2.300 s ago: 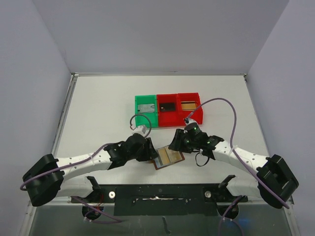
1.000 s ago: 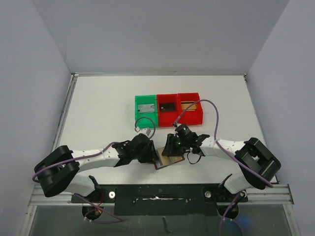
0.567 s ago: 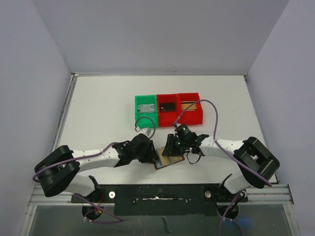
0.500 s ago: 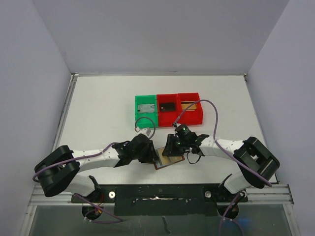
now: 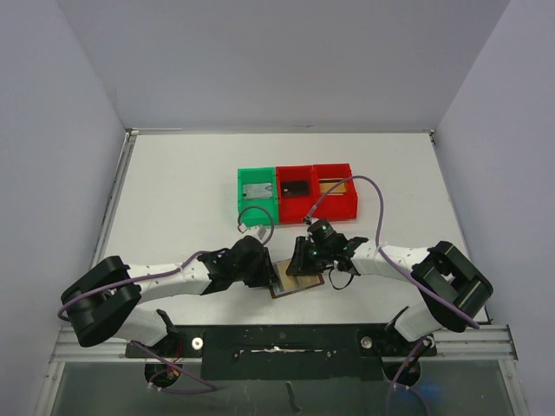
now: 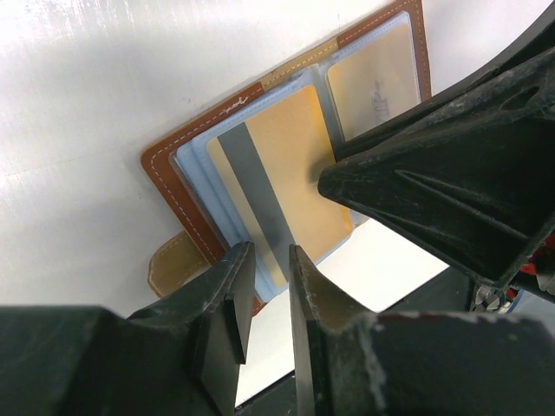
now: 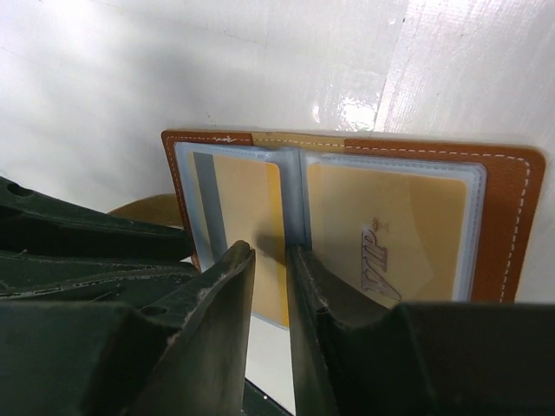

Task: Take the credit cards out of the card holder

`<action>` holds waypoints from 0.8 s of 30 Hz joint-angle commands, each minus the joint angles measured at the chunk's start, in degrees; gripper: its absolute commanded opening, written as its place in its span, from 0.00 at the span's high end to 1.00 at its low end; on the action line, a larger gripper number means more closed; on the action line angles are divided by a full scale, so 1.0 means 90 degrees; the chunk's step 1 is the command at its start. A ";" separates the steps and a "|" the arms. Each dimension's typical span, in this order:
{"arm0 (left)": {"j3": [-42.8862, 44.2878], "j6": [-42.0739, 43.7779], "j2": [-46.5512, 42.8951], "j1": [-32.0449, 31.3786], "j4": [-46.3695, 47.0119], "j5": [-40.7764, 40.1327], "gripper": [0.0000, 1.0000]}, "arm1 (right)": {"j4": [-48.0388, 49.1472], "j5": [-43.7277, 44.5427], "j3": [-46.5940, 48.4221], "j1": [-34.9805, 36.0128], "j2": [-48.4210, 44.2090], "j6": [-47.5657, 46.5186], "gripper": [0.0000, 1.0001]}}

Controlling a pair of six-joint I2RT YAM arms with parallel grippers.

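- Squinting, I can't tell if left gripper (image 6: pixel 270 256) or right gripper (image 7: pixel 269 253) bites.
- Loose pin: brown leather bifold card holder (image 7: pixel 512 225) could drag with gold-yellow plastic card (image 6: pixel 286 156).

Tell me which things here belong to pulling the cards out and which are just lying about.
In the job: card holder, striped gold credit card, gold VIP credit card, left gripper, right gripper.
Lying about: green bin, middle red bin, right red bin.

The gold card (image 7: pixel 390 238) in the card holder (image 7: pixel 512 217) seems to read "VIP" in cursive.
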 commanded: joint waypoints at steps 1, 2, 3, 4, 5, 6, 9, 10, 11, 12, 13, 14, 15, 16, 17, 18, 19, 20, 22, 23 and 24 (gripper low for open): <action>0.0055 0.0028 0.0023 0.0040 0.0272 0.0052 0.80 | 0.0219 0.0033 0.0082 0.0036 -0.0081 0.0018 0.79; 0.0062 0.0029 0.0023 0.0042 0.0249 0.0045 0.80 | 0.0230 0.0037 0.0073 0.0036 -0.0094 0.0023 0.81; 0.0064 0.0038 0.0023 0.0042 0.0228 0.0044 0.81 | 0.0232 0.0042 0.0073 0.0036 -0.0106 0.0035 0.83; 0.0073 0.0047 0.0023 0.0042 0.0201 0.0038 0.81 | 0.0233 0.0047 0.0073 0.0036 -0.0127 0.0043 0.85; 0.0079 0.0056 0.0023 0.0042 0.0172 0.0027 0.81 | 0.0233 0.0056 0.0072 0.0036 -0.0145 0.0052 0.86; 0.0088 0.0063 0.0028 0.0042 0.0142 0.0020 0.82 | 0.0233 0.0059 0.0071 0.0030 -0.0163 0.0064 0.87; 0.0103 0.0104 0.0024 0.0042 0.0078 0.0005 0.82 | 0.0243 0.0099 0.0039 0.0028 -0.0237 0.0103 0.90; 0.0103 0.0115 0.0031 0.0042 0.0067 0.0006 0.82 | 0.0243 0.0107 0.0021 0.0019 -0.0257 0.0111 0.91; 0.0108 0.0125 0.0030 0.0042 0.0065 0.0007 0.82 | 0.0252 0.0103 0.0002 0.0005 -0.0281 0.0123 0.92; 0.0118 0.0140 0.0038 0.0042 0.0051 -0.0001 0.82 | 0.0274 0.0098 -0.0026 -0.0010 -0.0303 0.0128 0.91; 0.0114 0.0145 0.0050 0.0042 0.0037 -0.0002 0.82 | 0.0304 0.0061 -0.0055 -0.0033 -0.0319 0.0143 0.92; 0.0113 0.0155 0.0066 0.0042 0.0022 -0.0012 0.82 | 0.0362 0.0003 -0.0092 -0.0054 -0.0334 0.0161 0.92; 0.0113 0.0164 0.0087 0.0042 0.0003 -0.0028 0.83 | 0.0425 -0.0071 -0.0132 -0.0085 -0.0357 0.0186 0.91; 0.0123 0.0185 0.0112 0.0042 -0.0019 -0.0035 0.83 | 0.0495 -0.0130 -0.0191 -0.0111 -0.0374 0.0207 0.91; 0.0124 0.0190 0.0143 0.0042 -0.0039 -0.0045 0.83 | 0.0576 -0.0199 -0.0238 -0.0133 -0.0383 0.0226 0.89; 0.0123 0.0194 0.0165 0.0042 -0.0050 -0.0054 0.83 | 0.0649 -0.0284 -0.0270 -0.0163 -0.0376 0.0241 0.87; 0.0124 0.0195 0.0183 0.0042 -0.0057 -0.0061 0.83 | 0.0714 -0.0354 -0.0293 -0.0181 -0.0361 0.0252 0.84; 0.0130 0.0202 0.0191 0.0042 -0.0074 -0.0077 0.83 | 0.0783 -0.0413 -0.0306 -0.0196 -0.0353 0.0269 0.81; 0.0158 0.0219 0.0208 0.0032 -0.0120 -0.0101 0.83 | 0.0835 -0.0432 -0.0319 -0.0193 -0.0318 0.0289 0.79; 0.0180 0.0229 0.0216 0.0032 -0.0166 -0.0126 0.83 | 0.0852 -0.0441 -0.0317 -0.0195 -0.0297 0.0292 0.79; 0.0212 0.0241 0.0212 0.0032 -0.0240 -0.0159 0.82 | 0.0865 -0.0446 -0.0315 -0.0192 -0.0278 0.0292 0.80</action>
